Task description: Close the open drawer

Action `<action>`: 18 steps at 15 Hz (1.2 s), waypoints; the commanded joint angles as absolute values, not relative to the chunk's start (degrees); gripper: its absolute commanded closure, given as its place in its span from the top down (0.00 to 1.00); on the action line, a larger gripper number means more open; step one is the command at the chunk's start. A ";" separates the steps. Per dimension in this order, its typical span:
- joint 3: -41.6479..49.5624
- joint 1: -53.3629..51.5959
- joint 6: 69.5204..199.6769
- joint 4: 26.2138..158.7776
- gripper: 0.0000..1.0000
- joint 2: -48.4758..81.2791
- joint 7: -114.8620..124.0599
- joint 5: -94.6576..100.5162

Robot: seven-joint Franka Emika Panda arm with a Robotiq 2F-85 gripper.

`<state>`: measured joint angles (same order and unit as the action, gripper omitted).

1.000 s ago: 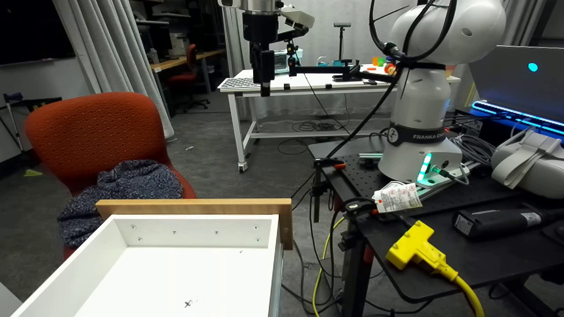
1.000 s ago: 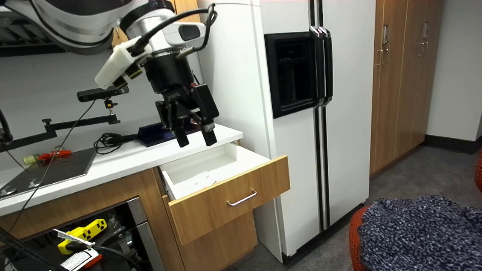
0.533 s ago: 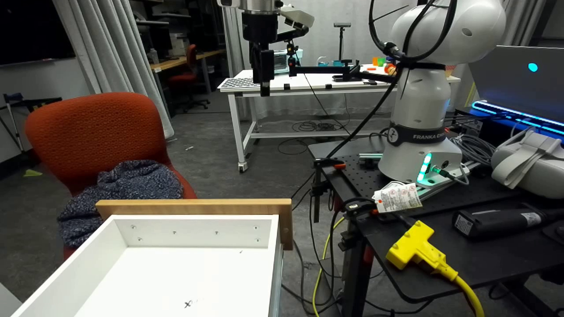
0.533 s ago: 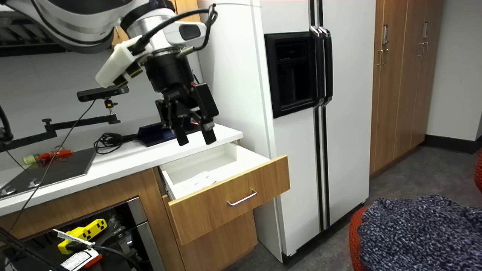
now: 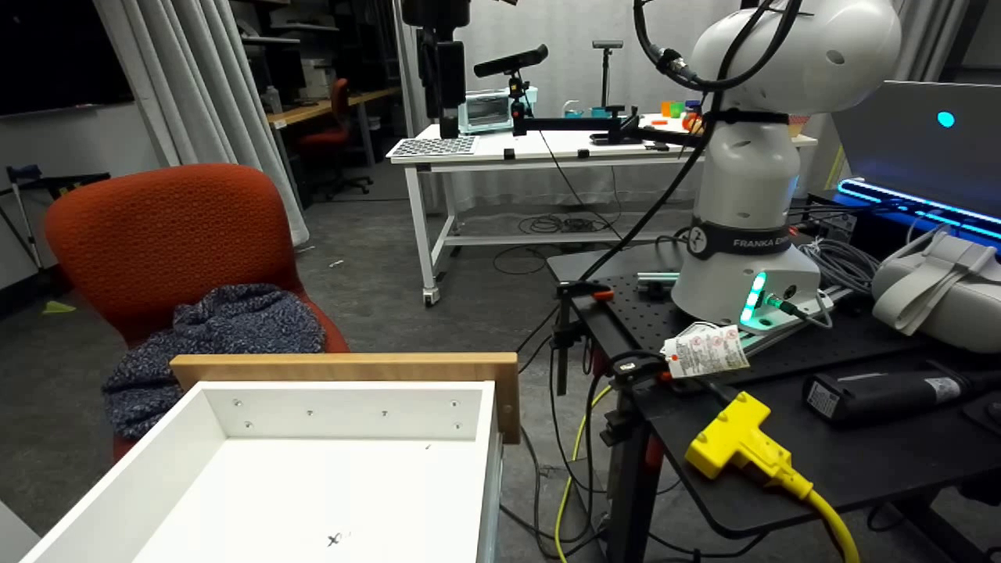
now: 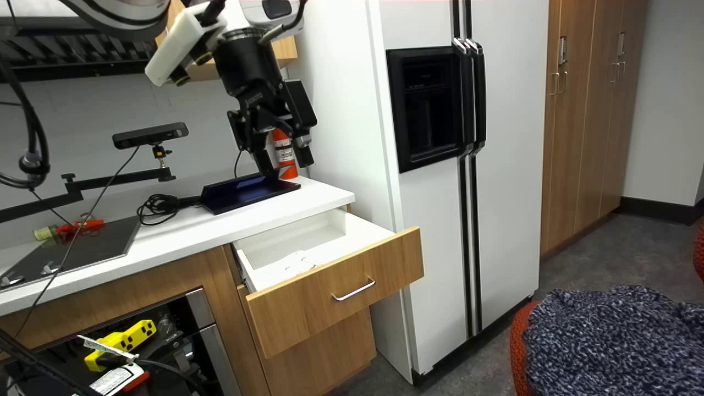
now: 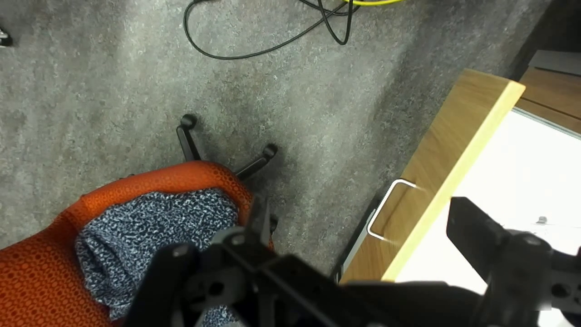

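The drawer is pulled out, with a wooden front and white inside. It shows in both exterior views (image 5: 344,366) (image 6: 330,294) and at the right of the wrist view (image 7: 454,172). Its metal handle (image 6: 355,290) is on the front face and also shows in the wrist view (image 7: 383,209). My black gripper (image 6: 286,163) hangs well above the drawer and counter, fingers pointing down, apart from both. Its fingers are spread with nothing between them. It also shows at the top of an exterior view (image 5: 448,129). In the wrist view my gripper (image 7: 358,213) has its fingers wide apart.
An orange chair (image 5: 164,242) with a dark knitted garment (image 5: 242,324) stands before the drawer. A white refrigerator (image 6: 506,181) stands beside it. The white counter (image 6: 181,242) holds a dark tray (image 6: 247,192) and red-orange canister (image 6: 286,157). A camera on an arm (image 6: 151,135) stands nearby.
My gripper has risen, clearly higher above the drawer and counter than half a second ago. It stays spread. The drawer has not moved.
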<state>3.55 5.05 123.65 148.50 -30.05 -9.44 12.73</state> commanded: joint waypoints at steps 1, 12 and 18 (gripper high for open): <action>3.84 4.71 123.47 148.40 1.00 -29.94 -9.30 12.88; 2.04 3.26 134.34 145.31 1.00 -16.28 -6.91 13.06; 2.43 5.00 141.34 143.92 1.00 -6.32 -4.23 17.75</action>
<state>2.37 3.94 138.42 146.03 -11.43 -6.15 14.85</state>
